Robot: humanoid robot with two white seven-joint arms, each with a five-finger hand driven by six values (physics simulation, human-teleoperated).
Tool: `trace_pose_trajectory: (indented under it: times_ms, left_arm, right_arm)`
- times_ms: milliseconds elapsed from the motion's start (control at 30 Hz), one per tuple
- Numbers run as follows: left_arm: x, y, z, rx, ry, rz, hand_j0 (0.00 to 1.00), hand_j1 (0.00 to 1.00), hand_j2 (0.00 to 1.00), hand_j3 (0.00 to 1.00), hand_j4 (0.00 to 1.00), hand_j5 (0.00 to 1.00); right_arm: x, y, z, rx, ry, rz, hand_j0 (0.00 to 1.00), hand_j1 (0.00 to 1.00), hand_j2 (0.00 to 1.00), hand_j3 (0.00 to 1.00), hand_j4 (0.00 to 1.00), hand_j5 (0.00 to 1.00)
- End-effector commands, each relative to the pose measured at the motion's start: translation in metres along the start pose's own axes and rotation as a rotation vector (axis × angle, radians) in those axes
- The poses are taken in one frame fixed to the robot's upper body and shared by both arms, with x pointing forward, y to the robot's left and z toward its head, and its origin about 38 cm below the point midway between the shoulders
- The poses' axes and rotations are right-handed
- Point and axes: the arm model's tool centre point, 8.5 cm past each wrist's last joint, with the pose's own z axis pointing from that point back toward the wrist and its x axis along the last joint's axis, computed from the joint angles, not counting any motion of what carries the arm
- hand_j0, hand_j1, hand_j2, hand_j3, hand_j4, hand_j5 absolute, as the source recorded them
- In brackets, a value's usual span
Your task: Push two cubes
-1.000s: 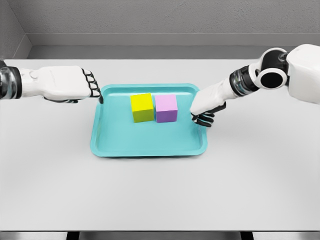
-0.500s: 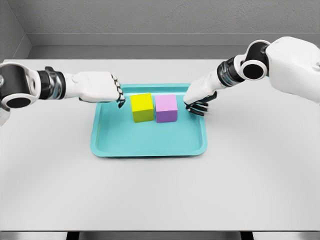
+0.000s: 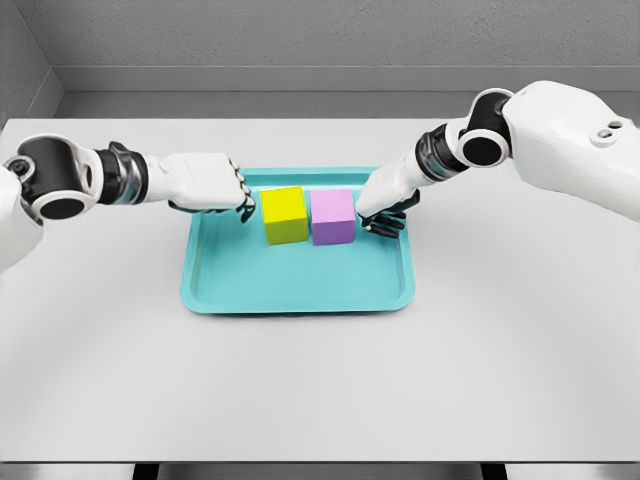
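Note:
A yellow cube (image 3: pixel 285 214) and a purple cube (image 3: pixel 332 216) stand side by side, a narrow gap between them, in the back half of a teal tray (image 3: pixel 296 285). My left hand (image 3: pixel 243 203) is a curled fist just left of the yellow cube, knuckles almost against its side. My right hand (image 3: pixel 378 218) has its fingers curled too and sits just right of the purple cube, close to or touching its side. Neither hand holds anything.
The tray rests on a white table (image 3: pixel 320 390) with a grey wall behind. Both arms reach in over the tray's back corners.
Both hands moved inward over the tray rim toward the cubes, the left rightward, the right leftward. The cubes have not visibly shifted.

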Motion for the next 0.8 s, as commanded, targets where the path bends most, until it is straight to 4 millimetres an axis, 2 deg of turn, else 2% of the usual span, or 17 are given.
trace_pose_trajectory:
  times_ms: [0,433,700,767]
  left_arm:
    - [-0.001,-0.001,0.000,0.000,0.002,0.008,0.55,0.55,0.55,0.55,0.55,0.55]
    - [0.002,-0.003,-0.003,0.000,-0.007,0.014,0.56,0.56,0.56,0.56,0.56,0.56]
    - [0.006,0.003,-0.004,0.018,-0.019,0.010,0.56,0.56,0.56,0.56,0.56,0.56]
    - [0.011,0.009,-0.005,0.034,-0.033,-0.004,0.56,0.56,0.56,0.56,0.56,0.56]
  right_arm:
    - [0.000,0.000,0.000,0.001,0.001,-0.002,0.11,0.11,0.11,0.11,0.11,0.11]
    - [0.006,-0.008,-0.008,0.000,-0.005,0.007,0.11,0.11,0.11,0.11,0.11,0.11]
    - [0.006,-0.009,-0.009,0.000,-0.003,0.007,0.11,0.11,0.11,0.11,0.11,0.11]
    - [0.006,-0.009,-0.009,0.000,-0.003,0.007,0.11,0.11,0.11,0.11,0.11,0.11]
